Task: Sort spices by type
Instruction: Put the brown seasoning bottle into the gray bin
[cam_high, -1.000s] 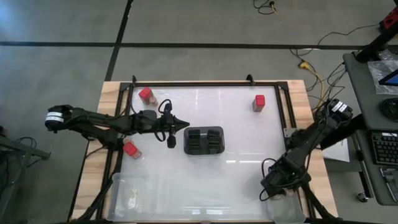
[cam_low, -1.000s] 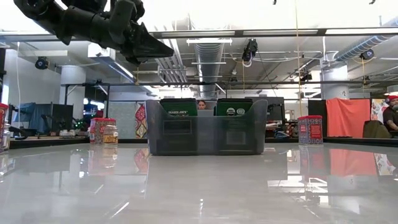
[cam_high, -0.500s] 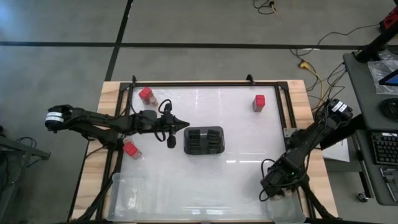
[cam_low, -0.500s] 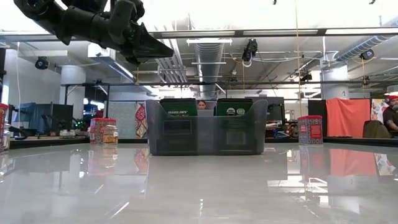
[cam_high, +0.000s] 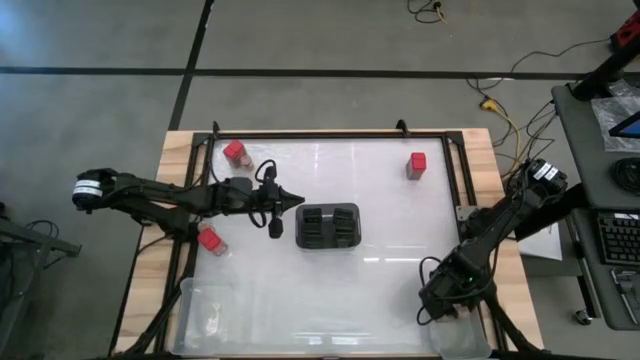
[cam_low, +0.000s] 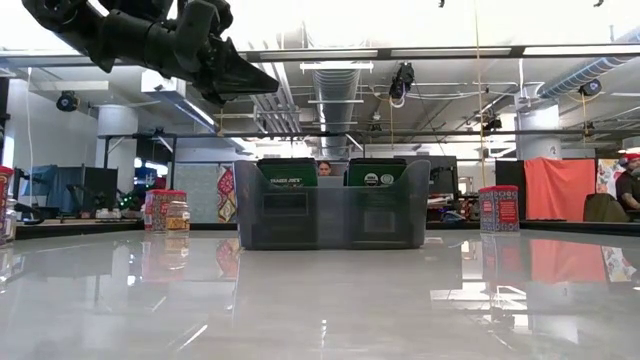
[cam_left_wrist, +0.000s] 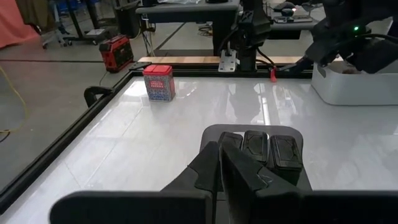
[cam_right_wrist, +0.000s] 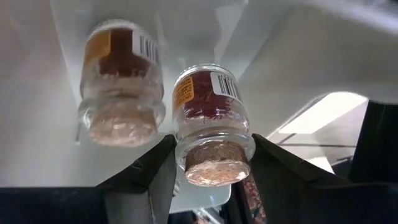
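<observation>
Over the glossy desk (cam_high: 390, 230) my right fingers (cam_right_wrist: 165, 168) pinch a cork-topped jar (cam_right_wrist: 208, 124); loosening now drops it crooked

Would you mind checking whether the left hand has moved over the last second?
No. In the high view, the left hand sits in the same spot, just left of the dark slotted holder, which is fixed.

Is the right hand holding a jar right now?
Yes: the right hand has its fingers either side of a cork-topped jar.

Left tool (cam_high: 297, 203) shut, arm stretched over table — right tool (cam_right_wrist: 208, 177) pointing down, fingers parted.
</observation>
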